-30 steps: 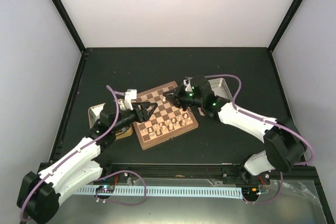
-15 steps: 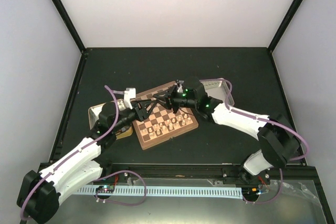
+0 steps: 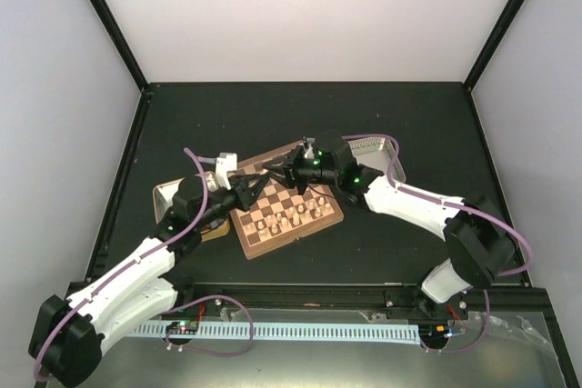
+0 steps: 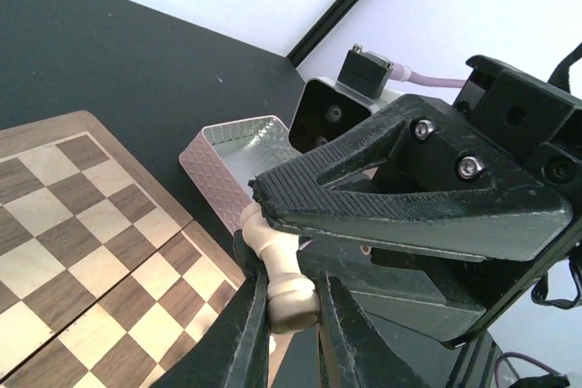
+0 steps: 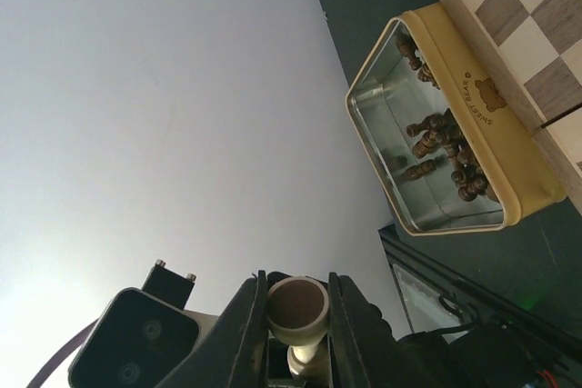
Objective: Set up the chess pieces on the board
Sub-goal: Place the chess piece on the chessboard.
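The board (image 3: 320, 213) lies mid-table with several cream chess pieces (image 3: 287, 216) standing on its near rows. My two grippers meet tip to tip above its far-left part. In the left wrist view my left gripper (image 4: 293, 279) is shut on the head of a cream chess piece (image 4: 289, 302). That piece's base reaches under a finger (image 4: 391, 179) of the right gripper. In the right wrist view my right gripper (image 5: 296, 283) is shut on a cream piece's round base (image 5: 297, 304). Whether both hold the same piece I cannot tell.
A yellow-rimmed tin (image 5: 536, 184) holding several dark brown pieces sits beside the board's left edge (image 3: 216, 229). A metal tray (image 3: 389, 145) lies behind the right arm, also visible in the left wrist view (image 4: 232, 147).
My right gripper has carried its piece a little left to meet the left gripper. The left jaws, open a second ago, have closed on the piece's head.
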You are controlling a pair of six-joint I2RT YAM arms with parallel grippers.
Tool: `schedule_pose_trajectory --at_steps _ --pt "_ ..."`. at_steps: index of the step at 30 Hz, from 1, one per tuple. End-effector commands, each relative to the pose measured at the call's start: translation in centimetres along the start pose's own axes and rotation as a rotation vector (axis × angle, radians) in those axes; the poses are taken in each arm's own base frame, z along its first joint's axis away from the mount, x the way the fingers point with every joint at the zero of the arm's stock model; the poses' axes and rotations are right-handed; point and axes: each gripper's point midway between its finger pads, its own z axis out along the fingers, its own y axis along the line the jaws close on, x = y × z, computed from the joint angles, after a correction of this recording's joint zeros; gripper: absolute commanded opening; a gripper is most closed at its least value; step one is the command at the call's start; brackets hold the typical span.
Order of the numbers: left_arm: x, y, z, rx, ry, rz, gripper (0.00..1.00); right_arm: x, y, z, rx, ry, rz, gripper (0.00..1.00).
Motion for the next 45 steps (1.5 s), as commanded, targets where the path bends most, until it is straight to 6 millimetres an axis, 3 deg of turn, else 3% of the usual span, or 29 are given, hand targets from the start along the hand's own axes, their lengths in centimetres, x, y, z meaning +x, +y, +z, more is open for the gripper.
schedule_pose_trajectory --at_steps 1,4,7,10,16,20,30,35,45 --pt "-2.0 -0.3 -0.6 -0.065 -0.035 0.037 0.03 1.3 0.5 0.0 0.025 0.027 -0.074 0.16" --pt "-1.4 0.5 -0.9 -0.124 0.009 0.047 0.02 0.8 0.6 -0.4 0.046 -0.009 -0.144 0.26" --pt "-0.3 1.3 -1.2 -0.192 0.098 0.035 0.01 -0.2 1.2 -0.8 0.068 -0.072 -0.288 0.49" --pt "1.5 2.5 -1.8 -0.273 0.222 0.012 0.01 -2.2 1.5 -2.2 0.088 -0.166 -0.426 0.58" --pt "5.0 4.5 -3.6 -0.440 0.507 -0.035 0.02 -6.1 0.6 -6.2 0.221 -0.326 -0.620 0.61" --pt "6.4 5.7 -3.8 -0.523 0.674 -0.062 0.02 -7.0 -0.5 -7.9 0.314 -0.385 -0.680 0.61" --pt "8.9 9.4 -1.1 -0.619 0.957 -0.122 0.02 -7.0 -2.2 -8.4 0.386 -0.362 -0.736 0.61" --pt "9.8 11.0 -1.0 -0.671 1.042 -0.144 0.04 -7.0 -2.8 -8.9 0.383 -0.375 -0.735 0.62" --pt "8.7 12.8 -0.3 -0.737 1.016 -0.138 0.32 -6.8 -3.3 -9.1 0.386 -0.364 -0.748 0.62"
